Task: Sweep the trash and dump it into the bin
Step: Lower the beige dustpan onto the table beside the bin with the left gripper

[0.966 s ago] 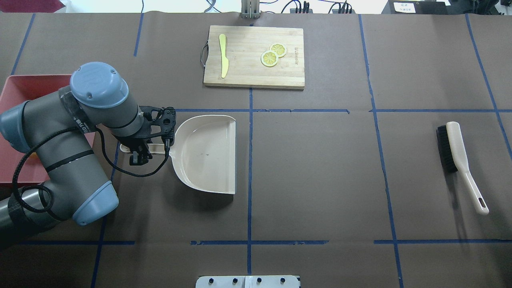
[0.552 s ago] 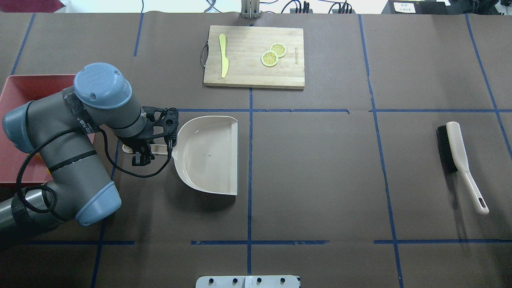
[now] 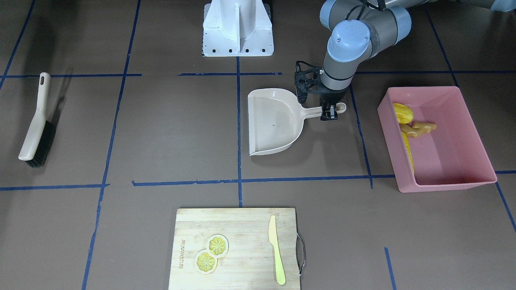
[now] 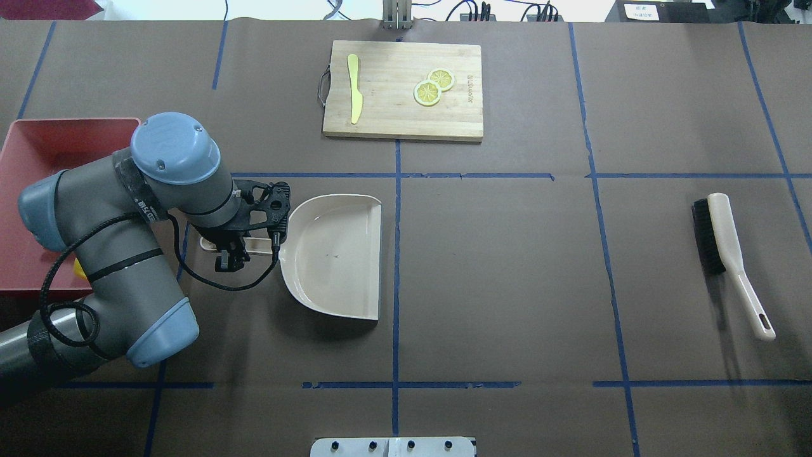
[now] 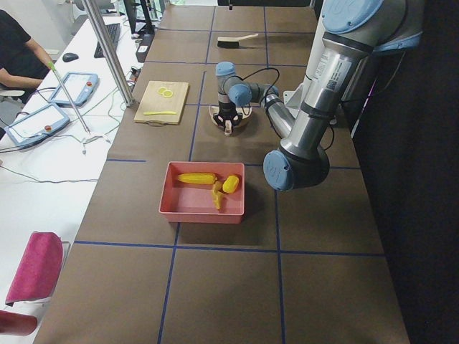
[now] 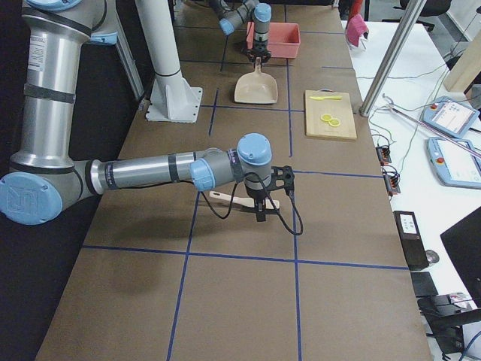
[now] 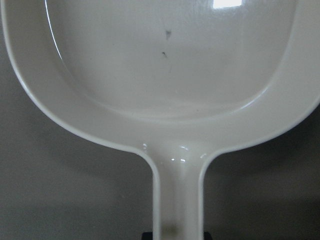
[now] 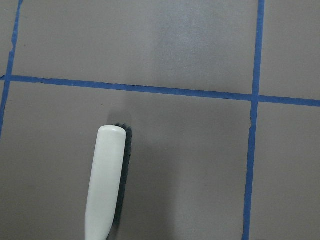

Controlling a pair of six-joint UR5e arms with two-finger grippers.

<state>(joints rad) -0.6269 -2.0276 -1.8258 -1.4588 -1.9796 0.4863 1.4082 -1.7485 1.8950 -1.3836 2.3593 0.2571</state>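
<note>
On the front-facing view, bin (image 3: 447,158) holds trash (image 3: 420,128) (mostly hidden overhead).

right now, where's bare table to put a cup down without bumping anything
The widest bare stretch lies between the dustpan and the brush, on the robot's side of the cutting board. It is crowded at the robot's left, where the left gripper holds the dustpan handle beside the bin.

Bright even light, soft shadows, glare on dustpan (image 7: 165,75)
</note>
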